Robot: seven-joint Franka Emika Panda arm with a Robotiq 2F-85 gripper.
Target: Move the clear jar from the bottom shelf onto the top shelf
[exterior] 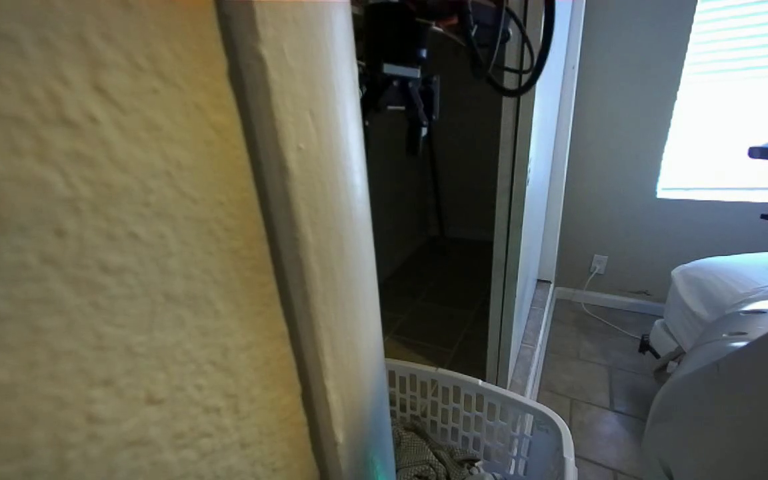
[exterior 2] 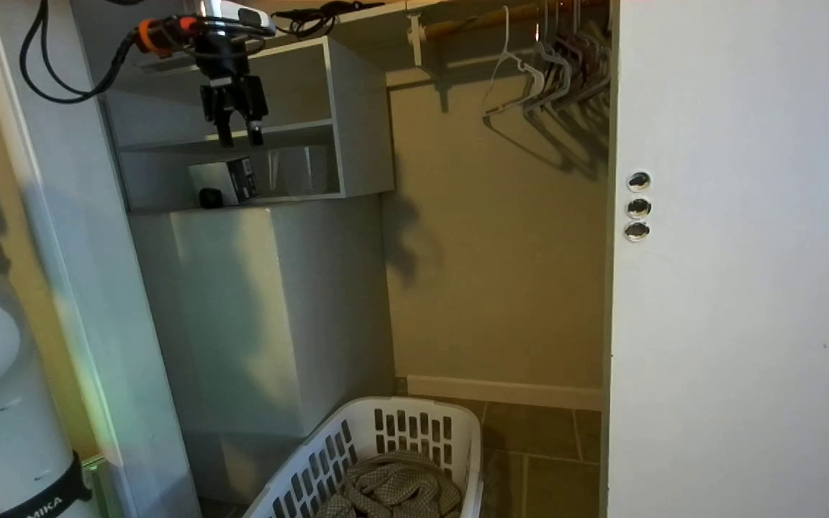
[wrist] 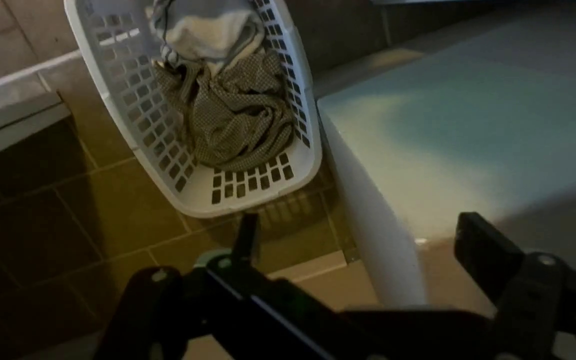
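Observation:
The clear jar (exterior 2: pixel 299 171) stands on the bottom shelf (exterior 2: pixel 306 196) of a white shelf unit, at its right side, in an exterior view. It looks see-through and boxy; it does not show in the wrist view. The top shelf (exterior 2: pixel 296 128) is the board above it. My gripper (exterior 2: pixel 240 137) points down in front of the shelf unit, up and left of the jar in that view. It is open and empty, with its fingers wide apart in the wrist view (wrist: pixel 359 225). It also shows in an exterior view (exterior: pixel 391 133), partly hidden by the door post.
A white box with a dark side (exterior 2: pixel 216 180) and a small black object (exterior 2: pixel 210 198) are on the bottom shelf left of the jar. A white laundry basket (exterior 2: pixel 468 460) with clothes stands below. Hangers (exterior 2: pixel 529 79) hang at the right. A white door (exterior 2: pixel 738 288) borders the closet.

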